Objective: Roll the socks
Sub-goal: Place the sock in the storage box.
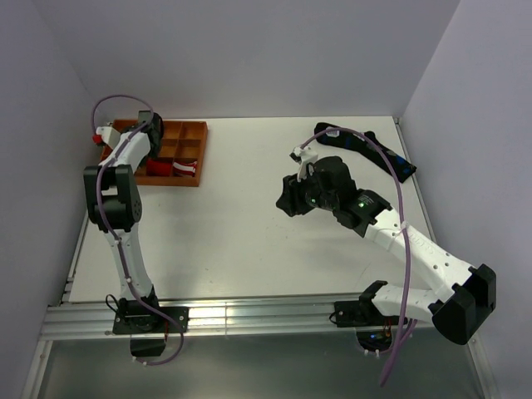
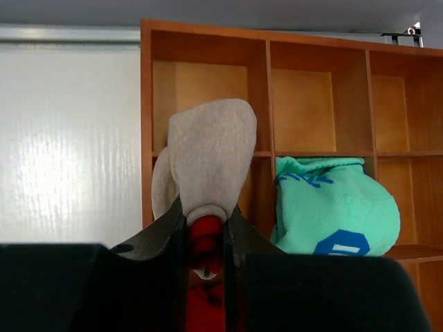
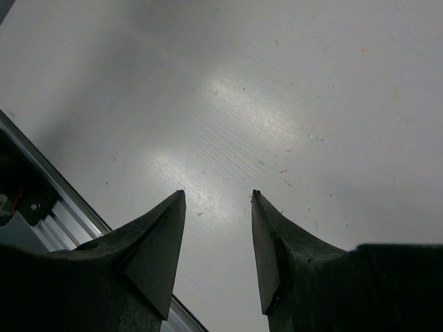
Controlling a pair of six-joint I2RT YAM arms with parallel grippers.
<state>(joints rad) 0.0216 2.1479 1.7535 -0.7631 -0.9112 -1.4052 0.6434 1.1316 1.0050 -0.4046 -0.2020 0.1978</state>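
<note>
Left jaws clamped on socks (image 2: 211,159) by red end, beige roll held over left column of tray (image 2: 267,97), near teal bundle (image 2: 332,207) | right jaws stood parted, empty, above surface (image 3: 311,104) | black sock (image 1: 382,154) lay far right.

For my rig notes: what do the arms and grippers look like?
The left arm and right arm have white links, black joint housings and a looping purple cable each. The right one shows small green lights. The left gripper and right gripper have black, tapered fingers.
</note>
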